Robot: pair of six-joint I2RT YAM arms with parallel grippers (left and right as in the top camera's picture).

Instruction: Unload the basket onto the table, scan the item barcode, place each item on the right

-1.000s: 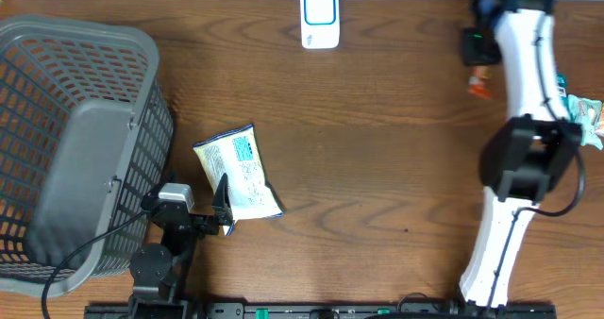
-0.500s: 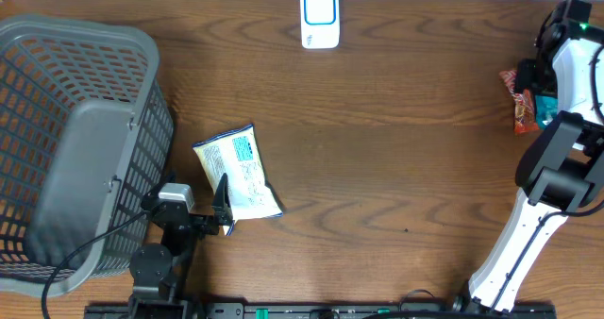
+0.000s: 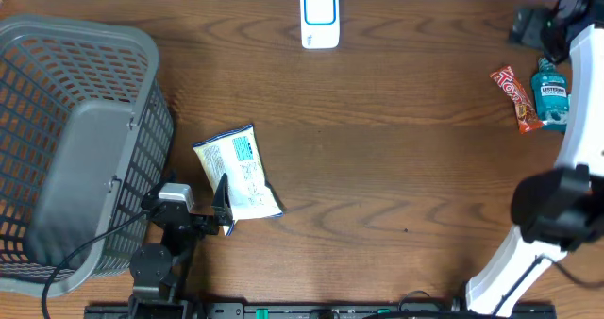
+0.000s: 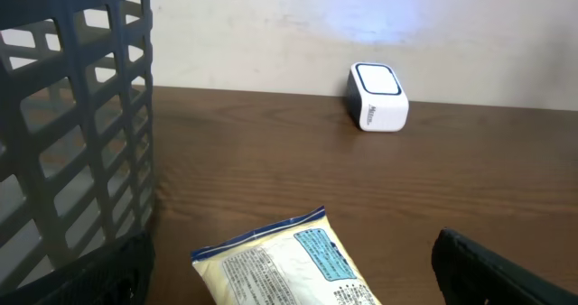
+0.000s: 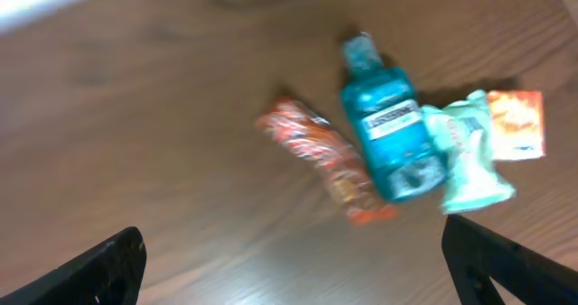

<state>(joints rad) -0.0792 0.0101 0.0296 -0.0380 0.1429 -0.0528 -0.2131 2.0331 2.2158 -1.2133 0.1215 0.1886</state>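
R end effector (image 5: pixel 300 267) swung away, released; L end effector (image 3: pixel 223 206) spread by pouch (image 3: pixel 236 173): looks light, crinkly; pinch edge.

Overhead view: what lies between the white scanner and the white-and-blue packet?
Nothing. Only bare brown table lies between the scanner and the packet. The overhead view shows this, and the left wrist view agrees.

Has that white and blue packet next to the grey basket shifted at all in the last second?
No. The packet lies where it did, just as close to the basket and as far below the white scanner.
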